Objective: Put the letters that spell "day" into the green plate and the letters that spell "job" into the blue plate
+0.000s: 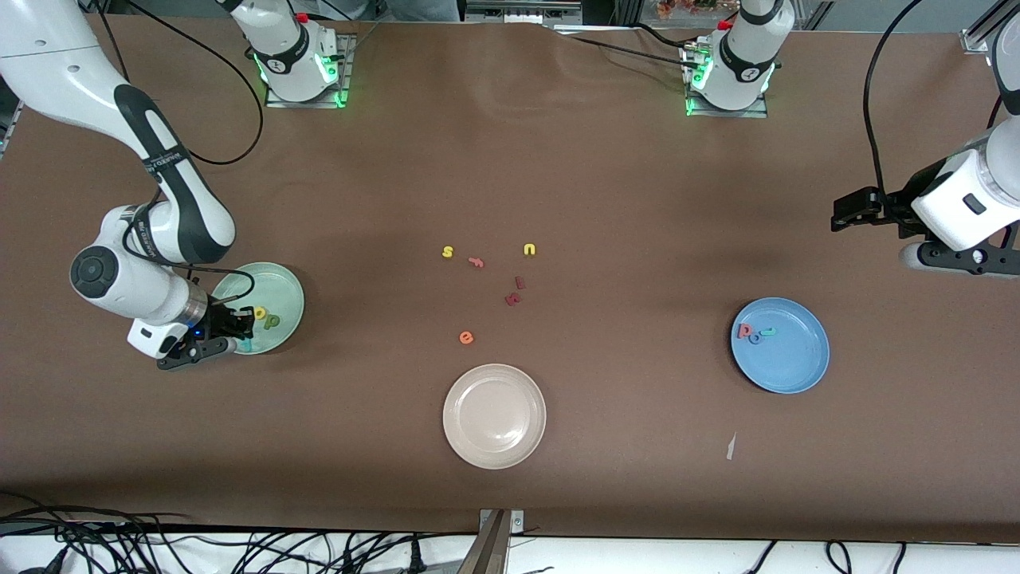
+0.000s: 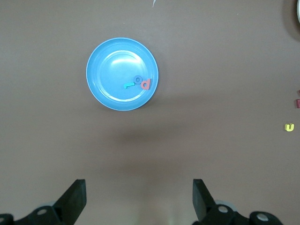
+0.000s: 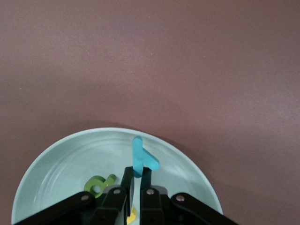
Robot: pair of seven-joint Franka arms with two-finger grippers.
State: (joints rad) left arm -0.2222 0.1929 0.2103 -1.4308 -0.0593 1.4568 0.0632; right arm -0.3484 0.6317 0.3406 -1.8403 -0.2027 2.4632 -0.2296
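Job letters (image 2: 138, 83) lie in the blue plate (image 2: 105, 89). Right gripper (image 3: 137, 180), clamped on the y (image 3: 140, 159), hangs over the green plate (image 3: 56, 164); d (image 3: 99, 183) and a (image 3: 132, 215) lie below. Left gripper (image 2: 138, 201) waits, jaws apart. Only releasing y remains.

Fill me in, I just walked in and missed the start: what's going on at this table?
The right end effector is shut on the teal y, holding it over the green plate, where the d and a already lie. The blue plate holds j, o and b. The left end effector waits open.
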